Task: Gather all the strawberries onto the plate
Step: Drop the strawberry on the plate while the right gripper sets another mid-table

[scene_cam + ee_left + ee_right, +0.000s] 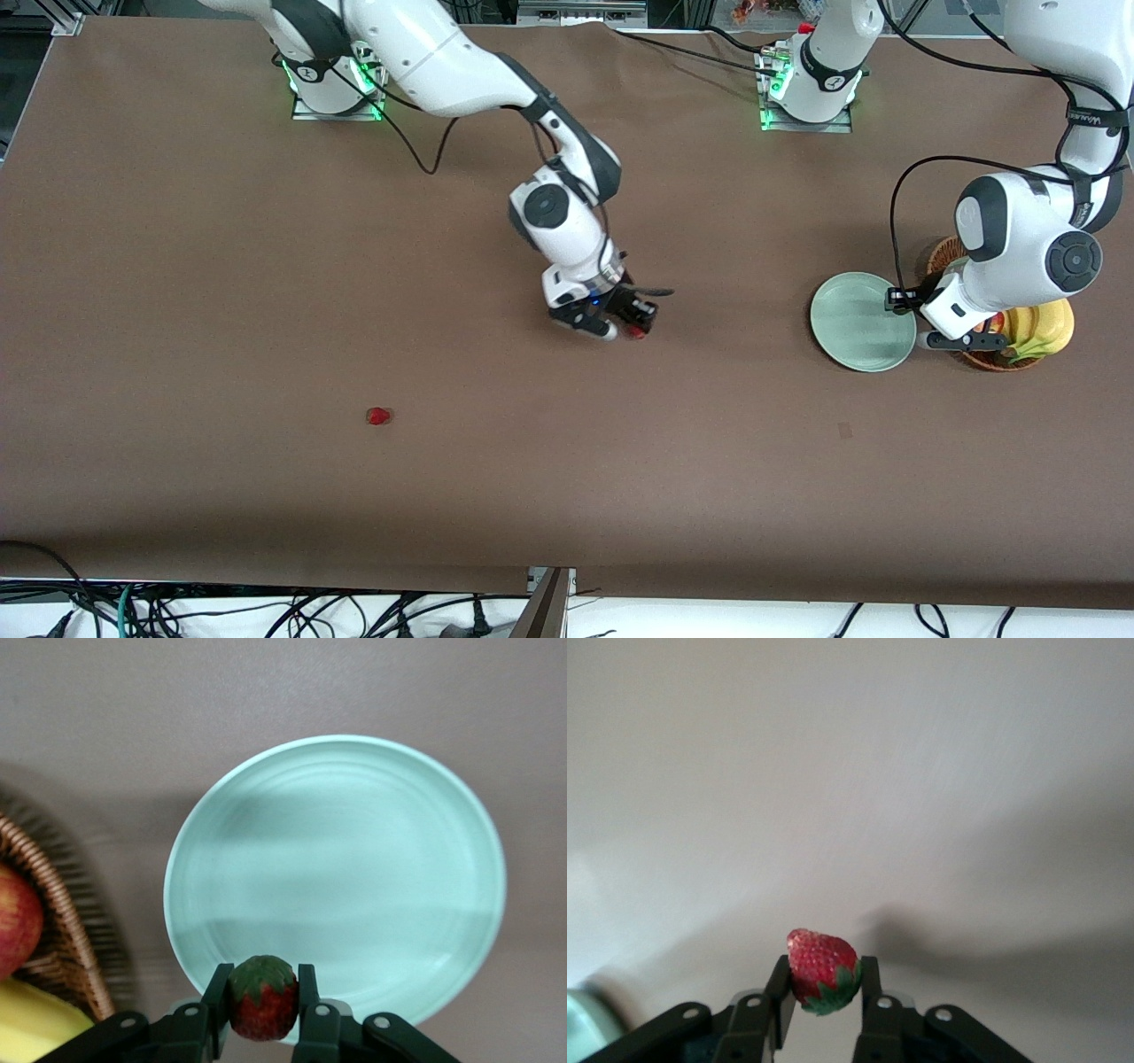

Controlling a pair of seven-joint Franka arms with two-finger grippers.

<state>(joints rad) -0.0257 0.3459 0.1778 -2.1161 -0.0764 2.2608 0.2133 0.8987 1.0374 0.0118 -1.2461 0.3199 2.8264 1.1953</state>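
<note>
My left gripper (970,340) is shut on a strawberry (262,999) with a green cap and holds it in the air over the plate's edge, on the basket side. The pale mint-green plate (855,323) lies bare, and it fills the left wrist view (354,850). My right gripper (631,326) is shut on a second strawberry (636,333) over the middle of the table; the berry also shows in the right wrist view (822,968). A third strawberry (379,416) lies on the table toward the right arm's end, nearer to the front camera.
A brown wicker basket (997,359) stands beside the plate at the left arm's end, holding a banana (1045,328) and a red apple (13,921). The plate's rim (580,1028) shows in the right wrist view. The brown tabletop (266,266) is bare elsewhere.
</note>
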